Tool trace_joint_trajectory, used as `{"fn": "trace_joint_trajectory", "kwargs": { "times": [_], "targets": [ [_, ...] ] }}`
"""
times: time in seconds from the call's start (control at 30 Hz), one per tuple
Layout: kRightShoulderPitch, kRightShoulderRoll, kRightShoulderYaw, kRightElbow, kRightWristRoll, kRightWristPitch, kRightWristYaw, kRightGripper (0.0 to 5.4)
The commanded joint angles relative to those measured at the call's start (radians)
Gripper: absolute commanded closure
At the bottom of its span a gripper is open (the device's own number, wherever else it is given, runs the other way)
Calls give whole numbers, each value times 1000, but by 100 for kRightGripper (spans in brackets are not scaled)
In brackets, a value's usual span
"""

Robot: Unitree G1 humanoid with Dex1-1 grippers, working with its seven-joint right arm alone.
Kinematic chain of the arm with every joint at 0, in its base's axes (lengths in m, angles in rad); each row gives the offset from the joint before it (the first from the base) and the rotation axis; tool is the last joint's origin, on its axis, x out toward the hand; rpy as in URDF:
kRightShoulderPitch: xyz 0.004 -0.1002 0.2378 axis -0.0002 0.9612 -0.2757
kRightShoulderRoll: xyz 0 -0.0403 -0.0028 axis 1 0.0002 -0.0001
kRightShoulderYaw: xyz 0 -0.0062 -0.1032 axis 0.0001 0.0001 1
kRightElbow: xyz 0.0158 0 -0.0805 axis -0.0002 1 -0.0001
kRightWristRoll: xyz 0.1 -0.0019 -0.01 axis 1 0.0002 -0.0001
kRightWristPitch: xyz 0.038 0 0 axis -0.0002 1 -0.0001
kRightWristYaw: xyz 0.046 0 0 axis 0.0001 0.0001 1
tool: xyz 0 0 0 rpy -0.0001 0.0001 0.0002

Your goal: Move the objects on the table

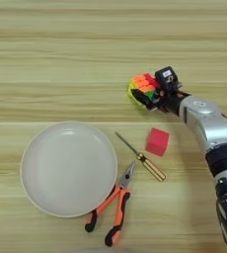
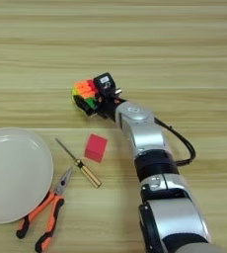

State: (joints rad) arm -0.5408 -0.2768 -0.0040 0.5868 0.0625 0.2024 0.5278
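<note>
A pale greyish sliver (image 1: 105,251) lies at the middle of the bottom edge in the left eye view, cut off by the frame; too little of it shows to tell what it is, and the right eye view does not show it
</note>
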Motion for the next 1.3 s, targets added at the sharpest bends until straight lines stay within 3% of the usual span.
{"fn": "trace_joint_trajectory", "kwargs": {
  "times": [0.03, 0.33, 0.6, 0.93, 1.3],
  "targets": [
    [-95, -17, -15, -31, 0, -48, -19, 186],
    [-103, -22, -26, -33, 8, -76, -13, 208],
    [-65, -35, -23, -226, 38, -76, 53, 208],
    [63, -50, 36, -570, 181, 63, 284, 208],
    [136, -29, 175, -723, 179, 121, 352, 208]
  ]
}}
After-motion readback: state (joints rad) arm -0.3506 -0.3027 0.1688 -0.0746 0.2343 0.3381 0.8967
